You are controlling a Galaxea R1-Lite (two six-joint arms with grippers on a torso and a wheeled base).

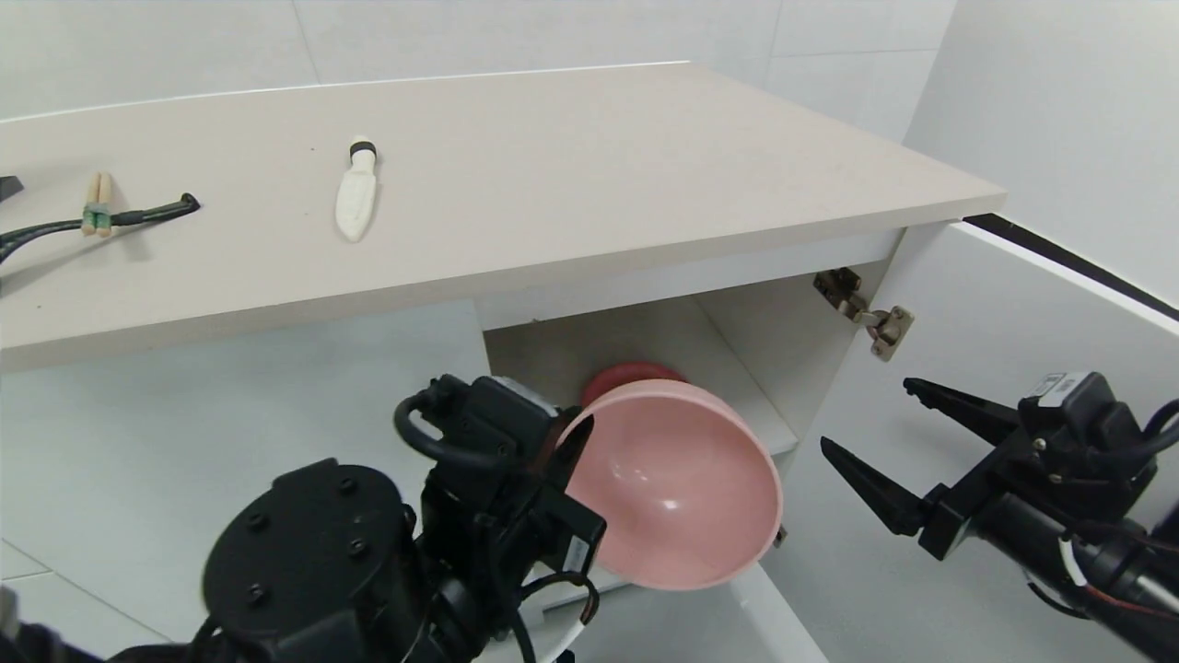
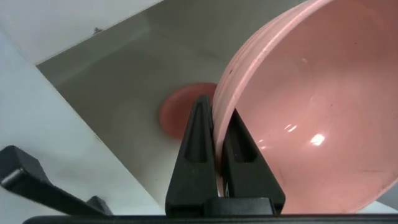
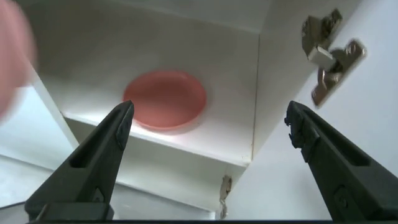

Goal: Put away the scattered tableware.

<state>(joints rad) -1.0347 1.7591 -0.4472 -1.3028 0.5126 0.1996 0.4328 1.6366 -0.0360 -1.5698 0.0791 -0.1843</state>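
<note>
Head view shows the left hand (image 1: pixel 573 442) shut on the rim of a pink bowl (image 1: pixel 682 488). The bowl hangs tilted just in front of the cupboard (image 1: pixel 783 341) opening, with its hollow turned up and away from the cupboard. Left wrist view makes the grip clear: the two fingers (image 2: pixel 196 149) pinch the thin wall at the rim, one on each side of it. Inside the cupboard a red plate (image 3: pixel 165 99) lies flat on the shelf (image 3: pixel 211 134), and the bowl is not yet inside. The right hand (image 1: pixel 866 416) is wide open and carries nothing. It is also in front of the cupboard, on the side of the open door (image 1: pixel 976 387) and apart from the bowl. On the surface (image 1: pixel 599 157) above the cupboard lie a white utensil (image 1: pixel 356 193) and, farther from the cupboard, a wooden clothes peg clipped on a black cable; the utensil is not yet put away. I judge the bowl to be light and stiff, probably plastic, with a smooth glossy skin. Held at one point of the rim, it may swing or slip, so the pinch must be firm and the move into the cupboard slow. The rim is the natural place to hold it, since the round body gives the fingers nothing to grip. The wooden peg is short and clipped to the cable, so I would leave it there. The white utensil is best taken across its broad part.
</note>
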